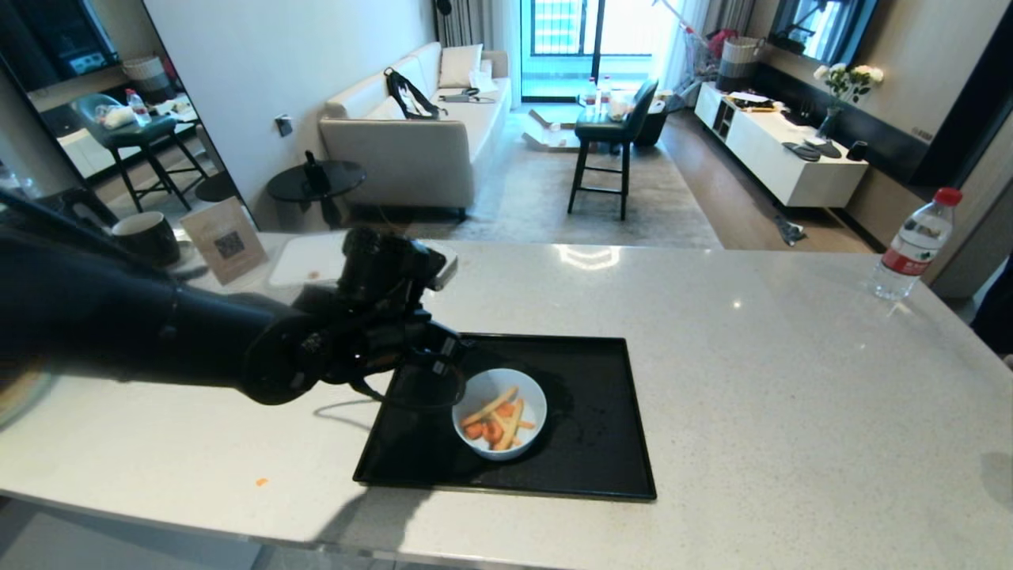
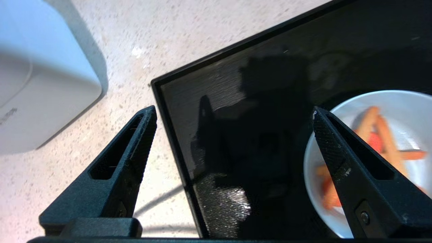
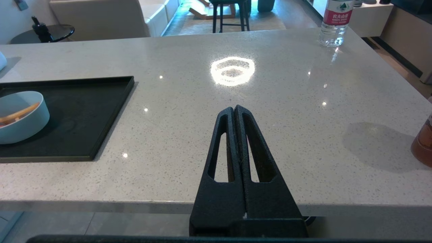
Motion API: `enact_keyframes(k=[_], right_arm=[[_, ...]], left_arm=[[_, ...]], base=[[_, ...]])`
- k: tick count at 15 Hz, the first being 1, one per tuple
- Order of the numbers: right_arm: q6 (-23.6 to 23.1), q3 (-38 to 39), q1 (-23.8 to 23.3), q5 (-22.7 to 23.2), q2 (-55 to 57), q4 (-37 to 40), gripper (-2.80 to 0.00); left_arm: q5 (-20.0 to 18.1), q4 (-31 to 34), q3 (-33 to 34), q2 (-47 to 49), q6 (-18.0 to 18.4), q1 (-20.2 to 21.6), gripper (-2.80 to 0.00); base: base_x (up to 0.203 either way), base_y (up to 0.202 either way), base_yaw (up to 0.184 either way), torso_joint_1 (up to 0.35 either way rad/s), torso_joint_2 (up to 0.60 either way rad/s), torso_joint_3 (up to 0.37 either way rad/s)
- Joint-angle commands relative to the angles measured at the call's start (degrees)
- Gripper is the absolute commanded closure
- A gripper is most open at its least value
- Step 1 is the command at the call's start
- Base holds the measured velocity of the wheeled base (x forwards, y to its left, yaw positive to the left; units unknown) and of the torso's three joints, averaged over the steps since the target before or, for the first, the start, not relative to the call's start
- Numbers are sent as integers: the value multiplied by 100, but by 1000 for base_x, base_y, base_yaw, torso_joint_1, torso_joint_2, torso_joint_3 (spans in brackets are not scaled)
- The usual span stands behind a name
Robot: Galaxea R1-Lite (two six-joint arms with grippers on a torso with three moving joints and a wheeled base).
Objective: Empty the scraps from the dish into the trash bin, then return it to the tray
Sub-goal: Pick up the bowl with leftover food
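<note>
Left claw (image 2: pixel 233 111) spread above tray (image 2: pixel 216 87); dish (image 2: pixel 408 104) half cut off.

Seemingly a home: a stone counter (image 1: pixel 712 332) faces a living room with sofa (image 1: pixel 419 134) and sideboard (image 1: pixel 779 154).

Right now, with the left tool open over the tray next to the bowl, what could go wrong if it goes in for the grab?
1. One finger of the left tool already overlaps the bowl; coming down there could tip it and spill the carrot and fry scraps onto the tray.
2. The other finger hangs past the tray's edge and could catch the raised rim and shove the tray.
</note>
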Motion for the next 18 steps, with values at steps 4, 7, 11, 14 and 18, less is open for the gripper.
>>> enact_keyframes(k=[4, 7, 11, 14, 18], right_arm=[[3, 0, 0, -1, 0, -6, 0], [3, 0, 0, -1, 0, -6, 0], [3, 0, 0, -1, 0, -6, 0], [3, 0, 0, -1, 0, -6, 0], [3, 0, 0, -1, 0, -6, 0]], left_arm=[[366, 230, -22, 224, 21, -3, -280], [414, 562, -84, 170, 29, -4, -280], [432, 1057, -276, 19, 21, -68, -280], [449, 1161, -303, -120, 21, -100, -280], [432, 1636, -294, -251, -15, -162, -280]], base=[[0, 0, 0, 0, 0, 0], [0, 0, 0, 0, 0, 0], [0, 0, 0, 0, 0, 0], [0, 0, 0, 0, 0, 0], [0, 0, 0, 0, 0, 0]])
